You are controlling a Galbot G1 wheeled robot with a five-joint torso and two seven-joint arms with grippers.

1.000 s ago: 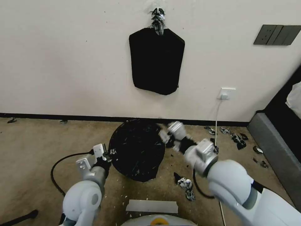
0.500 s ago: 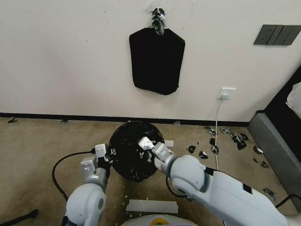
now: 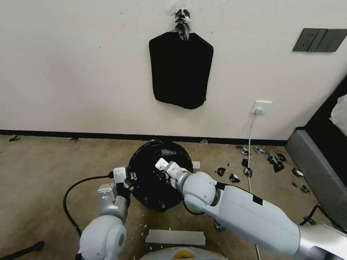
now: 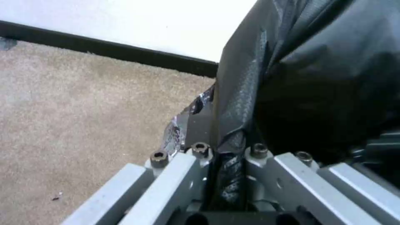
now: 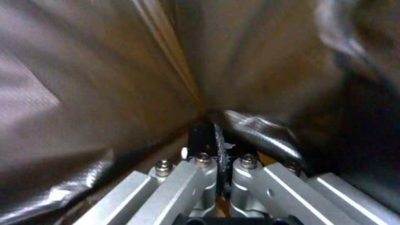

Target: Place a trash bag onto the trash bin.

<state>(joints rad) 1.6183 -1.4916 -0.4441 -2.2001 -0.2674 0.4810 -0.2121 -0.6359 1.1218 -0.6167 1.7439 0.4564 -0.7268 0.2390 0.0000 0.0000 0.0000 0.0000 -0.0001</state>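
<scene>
your right tool (image 3: 163, 167) has swung in over the trash bag (image 3: 151, 180), pinching film; left tool (image 3: 127, 177) stays clamped on its edge.

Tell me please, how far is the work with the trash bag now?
Done so far: the trash bag is spread out. In hand: the left gripper pinches its edge, and the right gripper clamps a fold near the middle. Left: I cannot confirm it sits around the bin's rim.

trash bag (image 3: 155, 180) lower centre of head view, on floor before wall | left gripper (image 3: 131, 177) at bag's left edge | right gripper (image 3: 163, 172) over bag's middle | bundle of bags (image 3: 180, 68) on wall above | scraps (image 3: 269, 159) on floor, right
</scene>
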